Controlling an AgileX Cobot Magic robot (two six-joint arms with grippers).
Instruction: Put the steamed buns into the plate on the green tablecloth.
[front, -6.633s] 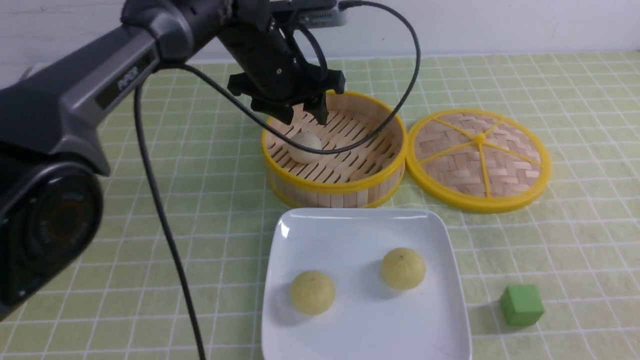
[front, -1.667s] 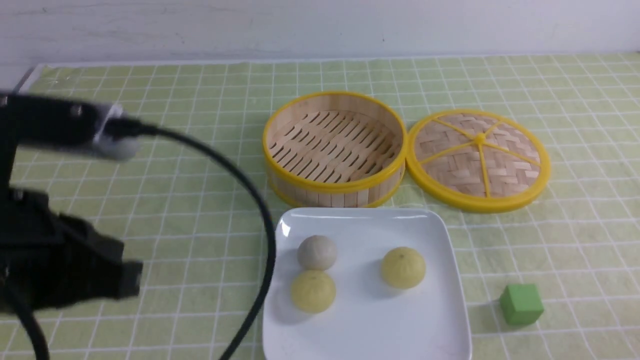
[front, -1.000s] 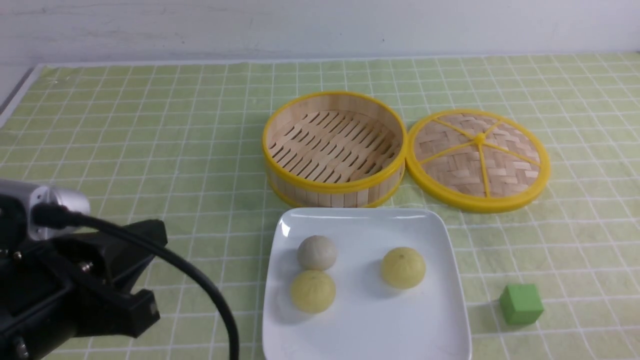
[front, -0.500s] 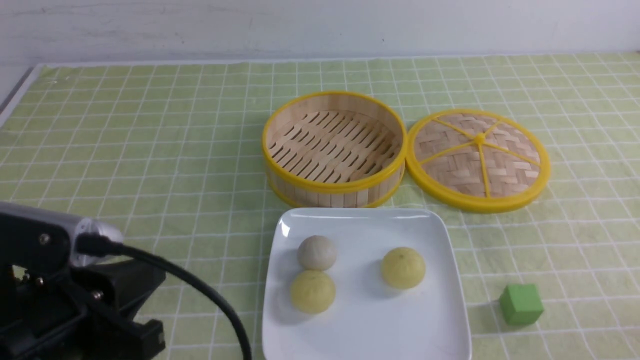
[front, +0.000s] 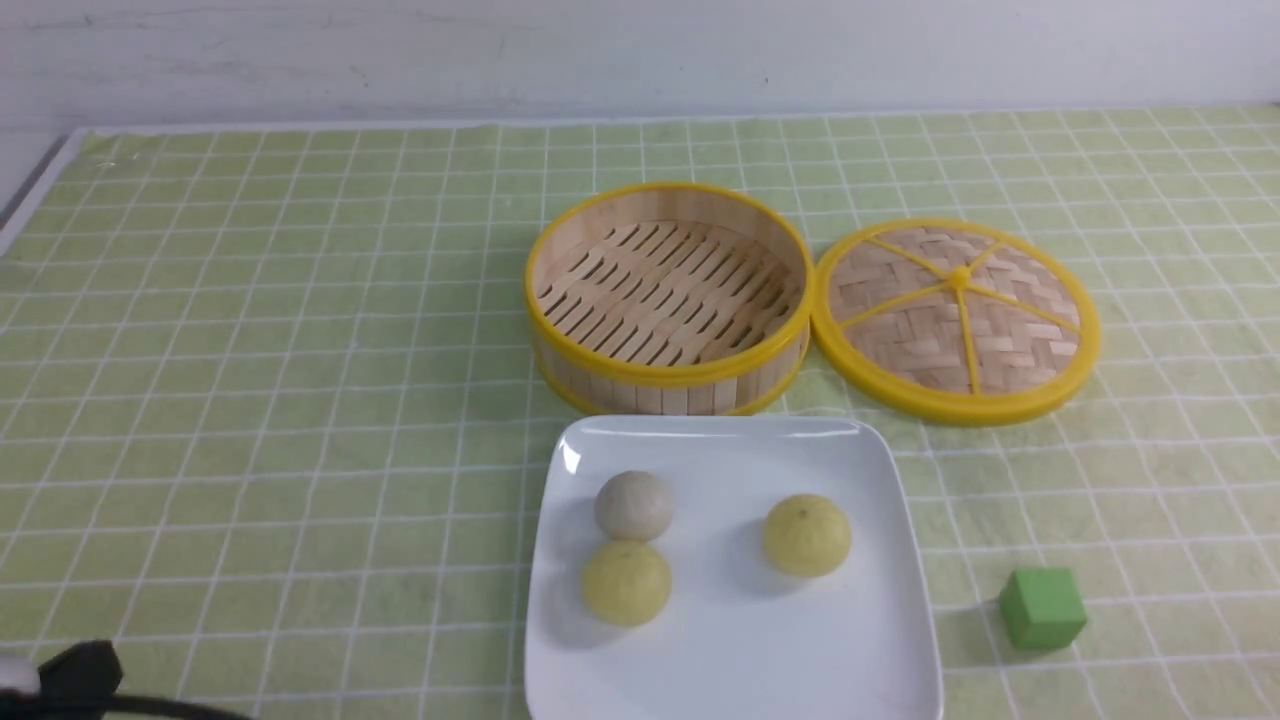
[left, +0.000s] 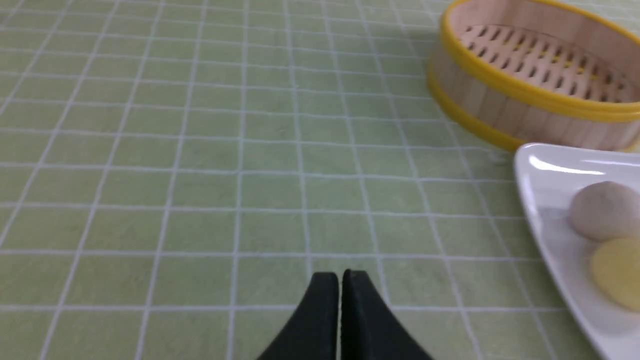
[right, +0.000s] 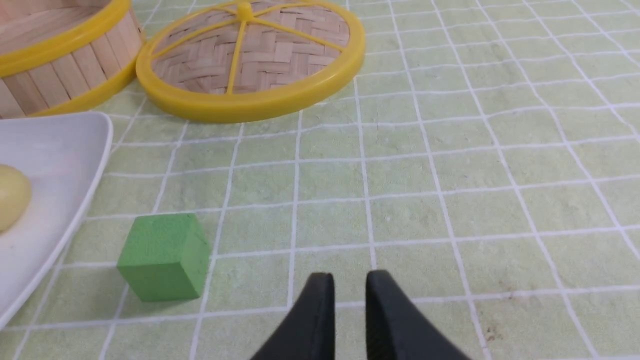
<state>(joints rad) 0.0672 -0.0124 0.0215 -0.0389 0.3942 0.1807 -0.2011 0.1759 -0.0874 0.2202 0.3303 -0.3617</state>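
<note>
Fingers of the left gripper (left: 341, 274) are pressed together with nothing between them, poised over bare cloth. The right gripper (right: 346, 276) shows a narrow gap between its two black fingertips and holds nothing; whether that gap counts as open or merely slack is hard to judge from this angle.

A green tablecloth (front: 300, 330) with a white grid of squares covers the whole table, running back to a plain pale wall (front: 640, 50). At the near left corner of the front view a dark bit of the left arm (front: 70, 680) just shows.

On the cloth lies the plate (front: 730, 660), white and square, one edge facing the camera. All three buns sit on it, domes up, so being round they have no long axis to speak of. The grey bun (front: 634, 505) touches or nearly touches the yellow bun (front: 626, 583) in front of it; the second yellow bun (front: 807, 535) sits apart to their right.

Just behind the plate is the steamer (front: 670, 295), holding nothing, with its woven lid (front: 958, 318) flat beside it on the right. A green cube (front: 1042, 608) rests on the cloth near the plate's right edge.
</note>
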